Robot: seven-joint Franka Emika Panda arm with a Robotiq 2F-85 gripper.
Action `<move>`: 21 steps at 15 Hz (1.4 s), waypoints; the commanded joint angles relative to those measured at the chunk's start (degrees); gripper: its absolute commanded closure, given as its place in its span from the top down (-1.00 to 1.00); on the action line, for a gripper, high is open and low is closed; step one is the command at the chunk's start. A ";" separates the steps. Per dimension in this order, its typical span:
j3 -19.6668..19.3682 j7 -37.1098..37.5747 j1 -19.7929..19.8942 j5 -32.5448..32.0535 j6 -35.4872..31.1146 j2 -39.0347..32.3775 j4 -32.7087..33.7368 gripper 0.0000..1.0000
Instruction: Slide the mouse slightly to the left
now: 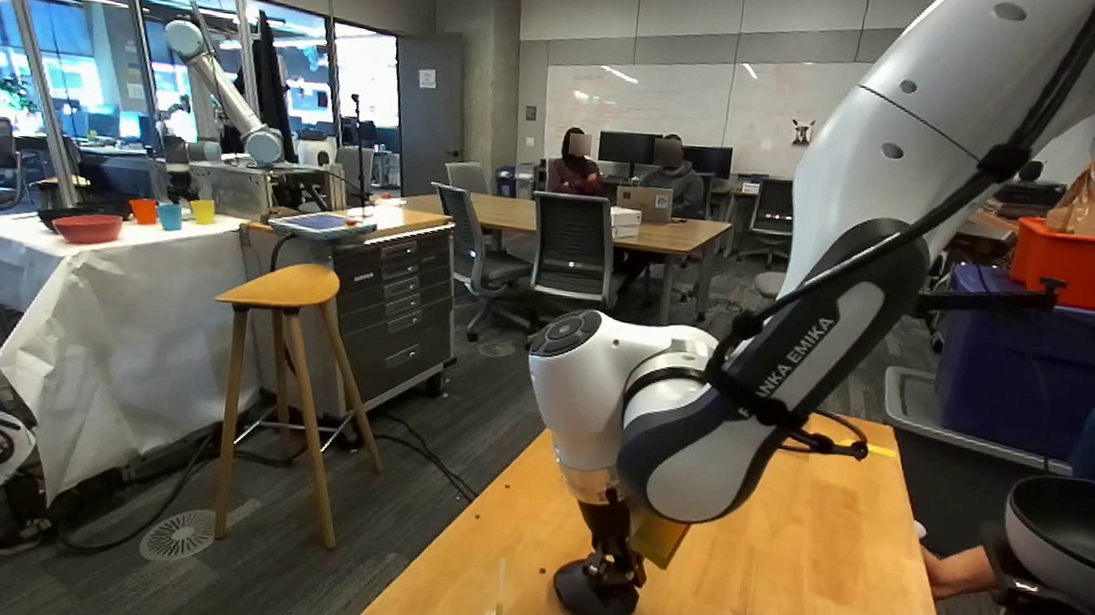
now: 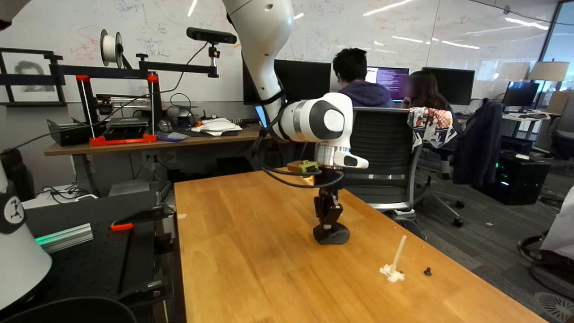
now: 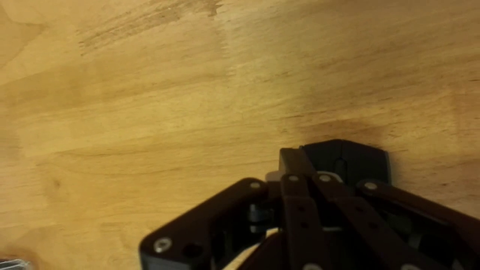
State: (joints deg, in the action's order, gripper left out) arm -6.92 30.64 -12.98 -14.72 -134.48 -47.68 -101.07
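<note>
Black mouse [image 2: 334, 236] lies at the tool's [image 2: 329, 223] tips, fingers drawn together, contact unclear.

The arm [image 1: 852, 166] is smooth, rounded and white, dotted with grey caps [image 1: 892, 151]. White capitals [image 1: 789, 359] on a charcoal panel [image 1: 879, 254] read "ANKA EMIKA", the start covered. A dark grey disc [image 1: 565, 333] marks the wrist [image 1: 585, 391]. Black straps [image 1: 1006, 162] bind a thick black cable [image 1: 1057, 83]. The fingers [image 3: 296, 162] are blackish-brown jointed bars with silvery screws [image 3: 162, 245].
</note>
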 commanded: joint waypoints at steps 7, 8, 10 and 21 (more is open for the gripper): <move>-1.08 0.51 -0.94 1.13 -0.89 6.13 -4.75 -1.00; -1.17 0.63 -0.88 1.07 -1.20 7.73 -5.96 -1.00; -1.34 0.60 -0.80 0.67 -2.04 11.94 -8.99 -1.00; -1.31 3.39 0.39 -8.80 -3.60 38.23 -23.51 -1.00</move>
State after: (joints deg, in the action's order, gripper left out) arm -8.63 31.74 -13.14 -20.00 -136.51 -17.79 -118.84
